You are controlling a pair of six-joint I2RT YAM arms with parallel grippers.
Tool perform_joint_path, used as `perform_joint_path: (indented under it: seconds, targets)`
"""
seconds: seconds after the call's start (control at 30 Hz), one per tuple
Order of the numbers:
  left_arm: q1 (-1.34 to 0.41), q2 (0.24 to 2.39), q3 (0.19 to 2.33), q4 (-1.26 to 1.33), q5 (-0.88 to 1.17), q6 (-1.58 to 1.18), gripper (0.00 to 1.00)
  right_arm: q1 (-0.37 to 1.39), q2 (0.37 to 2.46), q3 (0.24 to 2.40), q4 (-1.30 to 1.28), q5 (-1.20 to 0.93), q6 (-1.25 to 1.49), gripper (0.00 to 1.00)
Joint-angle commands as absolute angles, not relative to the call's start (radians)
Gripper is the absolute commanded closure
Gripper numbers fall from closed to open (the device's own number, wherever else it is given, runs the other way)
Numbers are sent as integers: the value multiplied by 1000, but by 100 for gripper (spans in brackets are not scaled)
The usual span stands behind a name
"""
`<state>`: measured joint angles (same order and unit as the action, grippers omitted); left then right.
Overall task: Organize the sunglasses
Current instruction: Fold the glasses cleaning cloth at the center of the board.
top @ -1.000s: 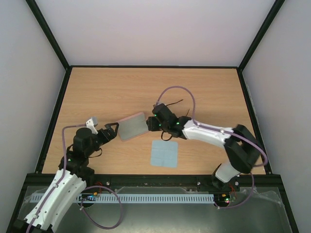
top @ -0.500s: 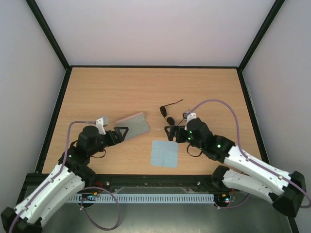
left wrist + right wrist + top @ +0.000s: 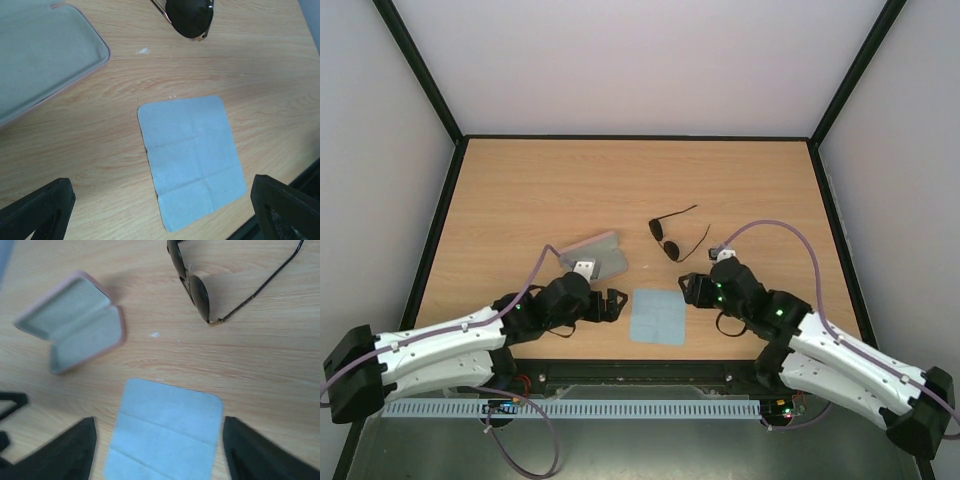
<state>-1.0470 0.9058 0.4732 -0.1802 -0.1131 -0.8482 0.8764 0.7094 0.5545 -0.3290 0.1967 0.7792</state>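
The sunglasses point(image 3: 669, 238), black with dark oval lenses and thin wire arms, lie unfolded on the wooden table right of centre; they also show in the right wrist view point(image 3: 199, 292), and one lens shows in the left wrist view point(image 3: 190, 17). The pink case point(image 3: 595, 255) lies open to their left, grey lining up. My left gripper point(image 3: 613, 305) is open and empty just left of the light blue cloth point(image 3: 657, 317). My right gripper point(image 3: 687, 288) is open and empty at the cloth's upper right corner, near the sunglasses.
The cloth lies flat between both pairs of fingers in the left wrist view point(image 3: 192, 157) and the right wrist view point(image 3: 165, 432). The open case point(image 3: 75, 322) lies at the left there. The table's near edge point(image 3: 650, 355) and black frame are just below the cloth.
My right gripper drew back from the sunglasses, leaving them on the table. My left arm swung right from the case to the cloth's left side. Both grippers now flank the cloth.
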Motion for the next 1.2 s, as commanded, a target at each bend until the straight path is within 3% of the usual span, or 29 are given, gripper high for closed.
perform_joint_path:
  seconds: [0.0, 0.07, 0.13, 0.4, 0.5, 0.6, 0.8, 1.17]
  targets:
    - [-1043, 986, 485, -60, -144, -844, 1, 872, 827, 496, -295, 231, 813, 46]
    - [-1043, 1045, 506, -33, -127, -830, 0, 871, 908, 500, -274, 254, 812, 66]
    - [-1032, 1095, 511, 18, -99, -822, 4, 869, 974, 498, -243, 259, 809, 72]
    - [-960, 1265, 545, 130, 4, -788, 50, 813, 1112, 478, -136, 220, 759, 75]
    - [-953, 1326, 576, 139, 11, -777, 60, 768, 1147, 476, -97, 173, 731, 81]
    - [-953, 1375, 590, 159, 25, -778, 63, 744, 1174, 478, -76, 151, 712, 85]
    - [-956, 1440, 586, 190, 23, -786, 63, 733, 1220, 481, -49, 128, 686, 83]
    - [-979, 1543, 591, 227, -3, -807, 58, 733, 1321, 481, -14, 117, 659, 81]
